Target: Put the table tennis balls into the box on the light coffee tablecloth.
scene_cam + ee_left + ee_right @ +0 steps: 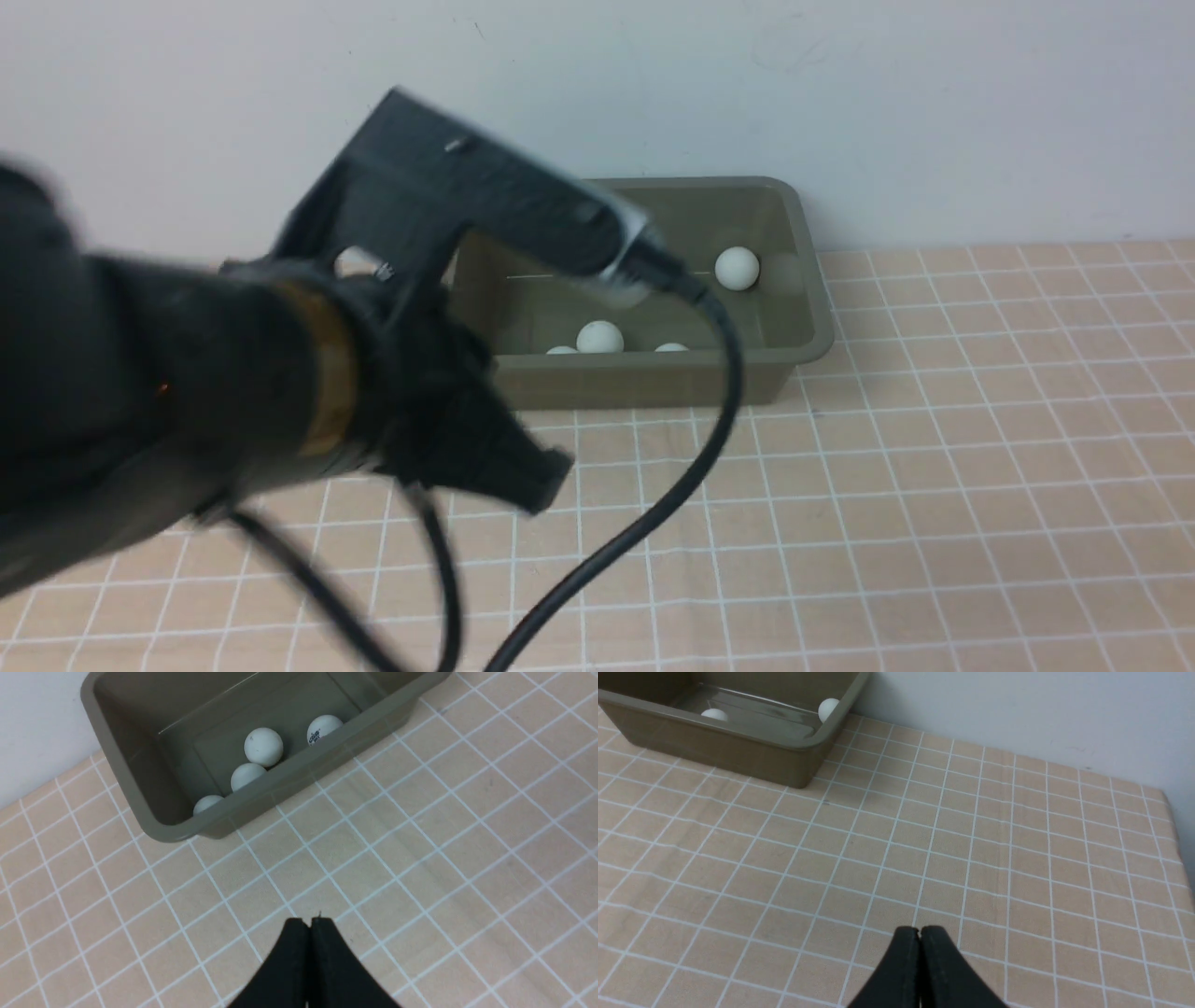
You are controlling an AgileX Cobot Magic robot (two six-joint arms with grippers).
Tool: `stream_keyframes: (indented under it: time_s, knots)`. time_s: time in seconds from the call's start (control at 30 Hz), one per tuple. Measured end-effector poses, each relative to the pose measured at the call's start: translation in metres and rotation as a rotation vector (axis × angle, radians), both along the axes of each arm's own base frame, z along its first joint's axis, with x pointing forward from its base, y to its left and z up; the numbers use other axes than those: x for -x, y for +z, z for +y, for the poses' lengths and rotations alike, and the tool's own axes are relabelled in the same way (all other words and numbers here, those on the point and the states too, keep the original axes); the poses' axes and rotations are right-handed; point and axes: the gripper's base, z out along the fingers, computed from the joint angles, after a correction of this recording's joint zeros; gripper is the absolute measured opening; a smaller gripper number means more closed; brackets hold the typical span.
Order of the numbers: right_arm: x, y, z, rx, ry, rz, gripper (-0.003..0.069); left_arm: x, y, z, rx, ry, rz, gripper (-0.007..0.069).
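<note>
Table tennis balls [264, 746] lie in the box [140, 798] at the worktop's back edge; both end effectors, left [309, 926] and right [920, 935], are closed, empty. Probably finished; next, retreat.

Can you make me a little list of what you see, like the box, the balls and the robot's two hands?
box: olive-green tub on the checked tablecloth, by the wall
balls: white; four show inside the box in the left wrist view
balls on the cloth: none in view
left gripper: shut, holding nothing, over bare cloth
right gripper: shut, holding nothing, over bare cloth
</note>
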Motion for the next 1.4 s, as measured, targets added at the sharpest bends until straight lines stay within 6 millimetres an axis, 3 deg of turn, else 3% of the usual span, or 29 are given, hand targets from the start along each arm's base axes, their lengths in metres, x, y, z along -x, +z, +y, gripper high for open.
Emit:
stream_keyframes:
  time_s: [0.2,0.7,1.17,1.4]
  knots:
    - [0.0,0.0,0.0,0.002,-0.001,0.0,-0.0018,0.021,-0.019,0.025,0.016,-0.003,0.004,-0.0069]
    - [0.002,-0.004,-0.002,0.013,-0.012,0.044,-0.0018,0.056,-0.073,0.053,0.199,-0.104,-0.034,-0.0069]
    - [0.003,-0.006,-0.002,0.021,-0.02,0.077,-0.0018,0.059,-0.075,0.056,0.238,-0.072,-0.003,-0.0069]
    - [0.003,-0.006,-0.002,0.02,-0.019,0.078,-0.0018,0.054,-0.072,0.059,0.133,-0.116,-0.121,-0.0069]
